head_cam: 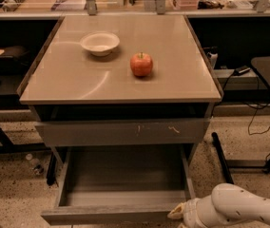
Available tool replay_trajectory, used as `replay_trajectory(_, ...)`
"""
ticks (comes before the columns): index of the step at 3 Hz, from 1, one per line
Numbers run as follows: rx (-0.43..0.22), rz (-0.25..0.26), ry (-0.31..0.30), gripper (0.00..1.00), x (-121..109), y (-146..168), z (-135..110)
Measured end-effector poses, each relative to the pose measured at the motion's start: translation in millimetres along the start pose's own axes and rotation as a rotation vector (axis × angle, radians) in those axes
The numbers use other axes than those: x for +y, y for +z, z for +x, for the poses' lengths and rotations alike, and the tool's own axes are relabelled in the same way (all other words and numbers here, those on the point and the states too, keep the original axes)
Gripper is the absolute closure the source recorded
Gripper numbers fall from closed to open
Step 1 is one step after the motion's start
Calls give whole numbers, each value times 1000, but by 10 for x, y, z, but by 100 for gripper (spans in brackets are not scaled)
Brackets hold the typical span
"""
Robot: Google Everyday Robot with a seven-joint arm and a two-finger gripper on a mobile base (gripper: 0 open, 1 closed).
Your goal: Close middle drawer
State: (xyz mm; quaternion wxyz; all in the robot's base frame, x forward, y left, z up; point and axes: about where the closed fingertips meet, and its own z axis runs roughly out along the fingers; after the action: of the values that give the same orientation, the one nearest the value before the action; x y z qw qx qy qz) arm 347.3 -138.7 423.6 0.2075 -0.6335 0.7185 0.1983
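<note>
The middle drawer [125, 177] stands pulled well out below the front edge of the tabletop [73, 82]. Its bare grey floor and inner walls are in full view, and its plain flat front runs along the bottom of the picture. Above it, just under the front edge, sits a taller drawer front [92, 133] with pale scratch marks right of its middle. This one is nearly flush with the frame, with a dark gap between it and the tabletop.

The gripper [176, 213] is low down beyond the front right corner of the tabletop, at the right end of the middle drawer's front. It is touching that front or just beside it, and which of the two cannot be told. The gripper is released. Its white arm [249, 208] leads off to the right.

On the tabletop a pale bowl [100, 43] stands toward the rear left corner. A red apple [141, 64] stands upright near the middle, apart from the bowl and a little nearer the right edge.
</note>
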Motion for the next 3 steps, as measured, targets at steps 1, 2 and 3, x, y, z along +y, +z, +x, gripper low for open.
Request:
replay_trajectory(1,-18,14,-41,0,-103,-28,-69)
replay_trajectory(2,-18,14,-41,1,-89,-29,-66)
replay_trajectory(3,-57,1,-66,19,-368,-18,-214)
